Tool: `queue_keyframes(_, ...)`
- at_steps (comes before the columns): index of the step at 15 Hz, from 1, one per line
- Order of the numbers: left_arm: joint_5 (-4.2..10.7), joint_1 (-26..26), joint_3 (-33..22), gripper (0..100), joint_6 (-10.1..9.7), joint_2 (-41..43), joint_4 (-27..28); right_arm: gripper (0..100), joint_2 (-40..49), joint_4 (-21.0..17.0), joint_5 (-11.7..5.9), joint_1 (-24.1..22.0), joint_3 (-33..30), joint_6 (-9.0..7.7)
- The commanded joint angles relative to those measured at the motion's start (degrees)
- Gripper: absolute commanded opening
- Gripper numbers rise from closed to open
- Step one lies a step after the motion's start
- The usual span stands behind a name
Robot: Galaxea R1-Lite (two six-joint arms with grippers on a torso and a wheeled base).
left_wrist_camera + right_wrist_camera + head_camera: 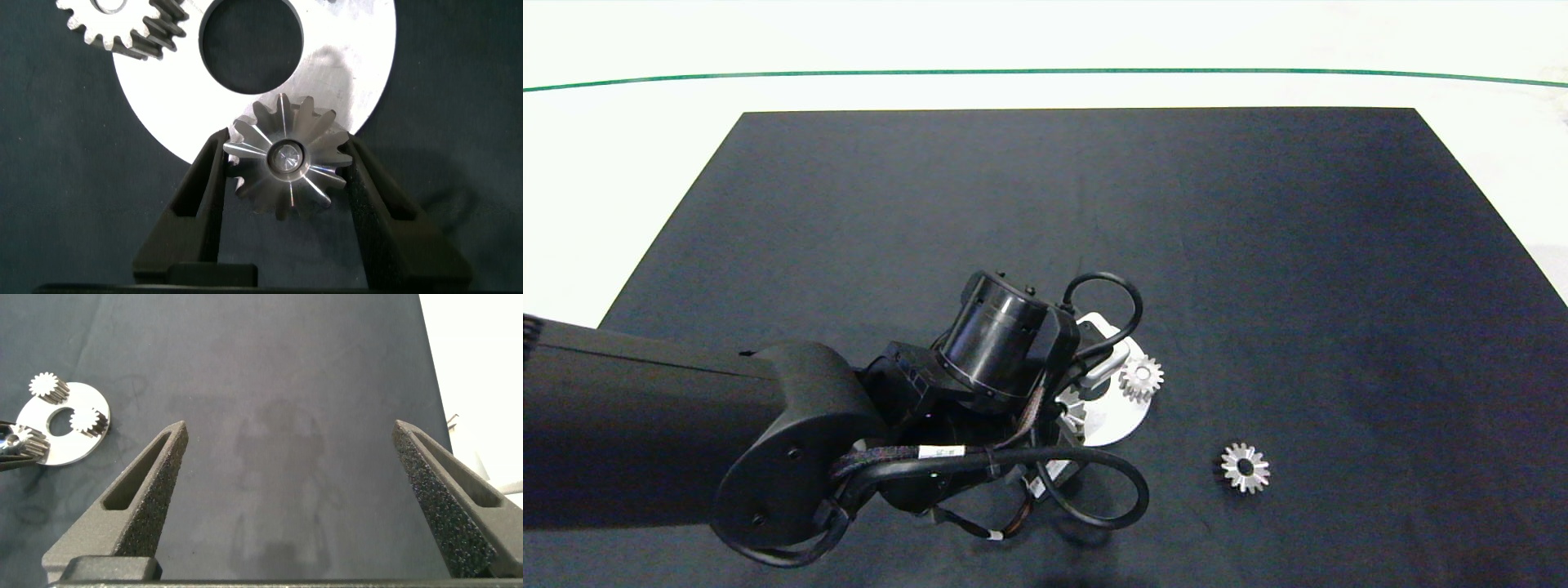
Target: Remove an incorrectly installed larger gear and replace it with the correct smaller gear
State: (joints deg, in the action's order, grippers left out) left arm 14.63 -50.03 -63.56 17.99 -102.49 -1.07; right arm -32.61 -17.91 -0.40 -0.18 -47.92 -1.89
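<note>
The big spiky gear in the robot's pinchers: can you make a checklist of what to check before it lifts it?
1. Left gripper fingers on both sides of the larger gear: ok.
2. Grip tight enough: cannot tell.
3. Gear at the round plate's edge, away from the pinion: ok.
4. Smaller gear lying free on the mat: ok.
5. Right gripper open, off to the side: ok.
</note>
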Motion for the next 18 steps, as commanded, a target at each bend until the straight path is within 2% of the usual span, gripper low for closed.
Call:
queue_keyframes(1,0.14,0.11,-0.07,25,0.11,0.53,0.28,100,0.00,-0.11,0.05,0.01,-0.07,-0.04)
queue_keyframes(5,0.14,0.11,-0.16,25,0.11,1.06,0.55,100,-0.09,-0.11,-0.04,0.01,-0.15,-0.04)
queue_keyframes(7,0.14,0.11,-0.42,25,0.02,2.20,2.74,100,-0.09,-0.11,0.05,0.01,-0.15,-0.04)
queue_keyframes(18,0.14,1.25,-2.27,25,0.02,7.48,7.49,100,-0.09,-0.11,-0.04,-0.08,-0.51,-0.04)
